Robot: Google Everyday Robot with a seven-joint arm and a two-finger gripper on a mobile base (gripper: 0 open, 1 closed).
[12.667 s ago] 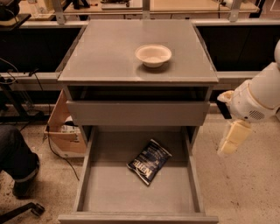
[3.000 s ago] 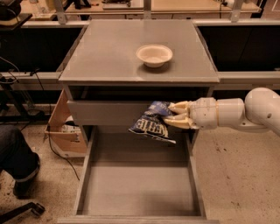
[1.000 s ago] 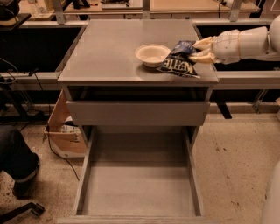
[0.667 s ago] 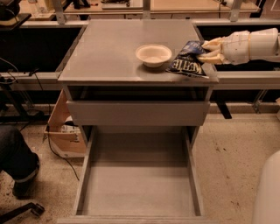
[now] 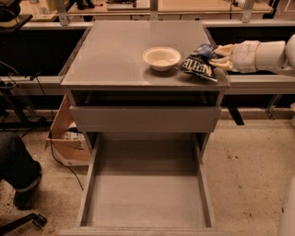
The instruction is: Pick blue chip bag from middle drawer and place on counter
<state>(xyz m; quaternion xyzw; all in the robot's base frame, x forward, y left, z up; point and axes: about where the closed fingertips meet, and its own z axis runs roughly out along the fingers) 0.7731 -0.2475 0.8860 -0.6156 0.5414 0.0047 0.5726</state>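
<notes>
The blue chip bag [image 5: 197, 65] is held over the counter [image 5: 110, 50] at its right front edge, just right of the white bowl [image 5: 161, 57]. My gripper [image 5: 220, 57] reaches in from the right at counter height and is shut on the bag's right end, one finger above it and one below. The middle drawer [image 5: 147, 198] stands pulled out below, and its grey floor is bare.
A shut drawer front [image 5: 145, 119] sits above the open drawer. A cardboard box [image 5: 69, 140] stands on the floor to the left of the cabinet, next to a person's leg and shoe [image 5: 20, 175]. Wooden tabletops [image 5: 184, 5] run behind the counter.
My gripper has lifted the blue chip bag out of the middle drawer and carried it up to the counter. In the last second the bag has stayed over the counter's right front edge.
</notes>
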